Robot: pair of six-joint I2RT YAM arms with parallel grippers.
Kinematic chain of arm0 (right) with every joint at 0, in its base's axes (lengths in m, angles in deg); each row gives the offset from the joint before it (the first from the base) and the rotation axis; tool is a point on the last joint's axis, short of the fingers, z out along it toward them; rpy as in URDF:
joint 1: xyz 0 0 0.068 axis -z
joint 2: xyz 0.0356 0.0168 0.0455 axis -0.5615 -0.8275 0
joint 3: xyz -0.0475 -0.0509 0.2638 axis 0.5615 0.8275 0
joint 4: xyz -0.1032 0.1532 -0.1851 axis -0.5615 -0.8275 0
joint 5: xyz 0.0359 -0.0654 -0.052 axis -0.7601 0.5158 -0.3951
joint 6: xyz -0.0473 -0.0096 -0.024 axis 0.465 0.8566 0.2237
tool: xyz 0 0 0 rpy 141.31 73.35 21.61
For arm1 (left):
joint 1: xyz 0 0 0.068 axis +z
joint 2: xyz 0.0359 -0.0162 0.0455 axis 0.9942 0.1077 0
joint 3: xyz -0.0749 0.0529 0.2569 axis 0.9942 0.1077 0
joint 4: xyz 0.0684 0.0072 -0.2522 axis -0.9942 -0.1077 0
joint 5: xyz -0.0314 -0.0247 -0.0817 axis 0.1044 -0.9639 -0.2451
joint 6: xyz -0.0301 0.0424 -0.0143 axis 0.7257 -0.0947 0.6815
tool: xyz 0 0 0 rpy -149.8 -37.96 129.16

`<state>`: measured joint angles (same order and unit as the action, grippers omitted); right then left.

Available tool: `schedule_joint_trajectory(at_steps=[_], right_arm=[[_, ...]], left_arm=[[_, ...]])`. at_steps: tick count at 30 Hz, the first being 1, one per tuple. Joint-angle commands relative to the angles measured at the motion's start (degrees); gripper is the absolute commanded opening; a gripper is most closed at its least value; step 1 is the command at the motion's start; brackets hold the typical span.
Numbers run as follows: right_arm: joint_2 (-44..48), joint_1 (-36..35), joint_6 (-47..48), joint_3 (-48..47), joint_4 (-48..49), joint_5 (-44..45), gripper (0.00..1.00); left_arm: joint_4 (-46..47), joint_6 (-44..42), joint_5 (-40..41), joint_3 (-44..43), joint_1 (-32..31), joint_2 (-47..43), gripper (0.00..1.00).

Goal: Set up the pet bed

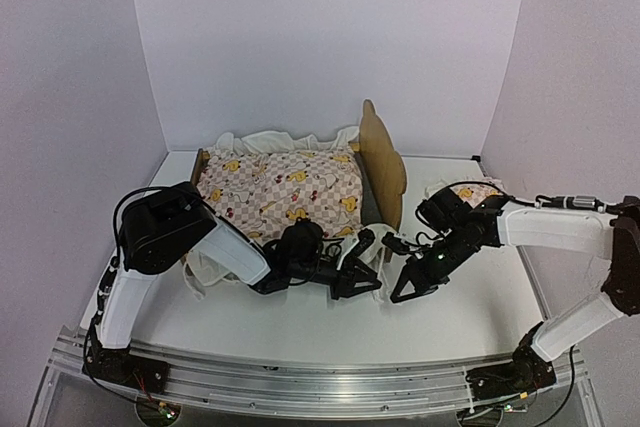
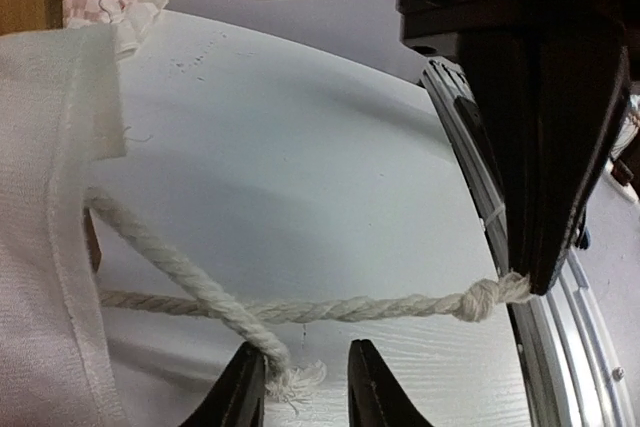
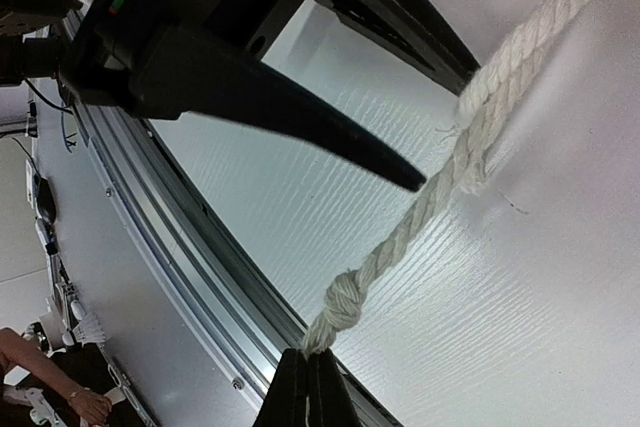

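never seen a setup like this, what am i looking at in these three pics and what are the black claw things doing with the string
These are two robot arms bolted at the near edge of a white table. The wide picture comes from a fixed camera above and behind them. The other two come from a small camera on each wrist, so each shows its own fingers at the bottom.

At the back stands a small wooden pet bed with a duck-print quilt on it. A matching pillow lies to its right. Two white cords run out from white cloth.

The right hand is shut on the knotted cord. The left hand is open, and the frayed cord ends between its fingers.
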<state>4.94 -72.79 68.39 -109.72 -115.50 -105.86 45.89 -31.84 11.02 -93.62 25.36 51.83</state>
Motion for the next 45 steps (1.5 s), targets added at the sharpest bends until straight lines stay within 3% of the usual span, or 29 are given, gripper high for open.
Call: schedule_joint_trajectory(at_steps=[1, 8, 12, 15, 18, 23, 29, 34, 38, 41, 43, 45], right_arm=[[-1.08, -0.39, -1.61, -2.55, -1.26, 0.14, 0.00], [-2.02, -0.39, -3.99, -2.86, -1.24, 0.90, 0.00], [-2.26, -0.43, -6.53, -3.83, -1.02, 1.49, 0.00], [-2.23, -0.40, -7.91, -4.32, -0.73, 2.28, 0.00], [-2.21, -0.39, -8.74, -4.70, 0.54, 1.04, 0.00], [-2.02, -0.39, -9.11, -5.43, 1.23, 0.11, 0.00], [-1.89, -0.41, -9.06, -6.12, 1.87, -0.22, 0.00], [-2.43, -0.39, -9.36, -6.70, 2.52, -1.13, 0.00], [-2.87, -0.39, -10.13, -6.64, 3.87, -1.87, 0.00], [-3.38, -0.39, -10.44, -6.57, 4.41, -2.08, 0.00], [-3.49, -0.39, -10.61, -6.48, 4.48, -1.56, 0.00], [-3.20, -0.39, -11.27, -6.05, 4.37, 1.78, 0.12]], left_arm=[[0.64, -11.50, -0.21, 2.53, -0.40, -2.07, 0.34], [3.16, -28.84, 5.73, 10.82, -0.90, -8.54, 0.46], [13.21, -37.75, 12.03, 14.30, -1.62, -9.33, 0.48], [23.32, -44.94, 10.23, 16.03, -2.46, -8.47, 0.54], [25.38, -48.71, 5.94, 13.42, -2.94, -5.82, 0.60], [22.63, -47.64, 5.20, 8.83, -3.33, -2.84, 0.60], [17.03, -47.48, 3.35, 5.79, -3.40, -1.42, 0.52], [16.44, -45.11, 3.35, 3.51, -3.42, -0.34, 0.32], [17.14, -44.08, 3.43, 2.80, -3.41, -0.09, 0.27], [17.95, -43.00, 3.93, 3.11, -3.41, -0.32, 0.06], [18.43, -42.23, 4.87, 3.72, -3.42, -0.54, 0.00], [19.05, -40.51, 7.40, 4.60, -3.38, -0.98, 0.00]])
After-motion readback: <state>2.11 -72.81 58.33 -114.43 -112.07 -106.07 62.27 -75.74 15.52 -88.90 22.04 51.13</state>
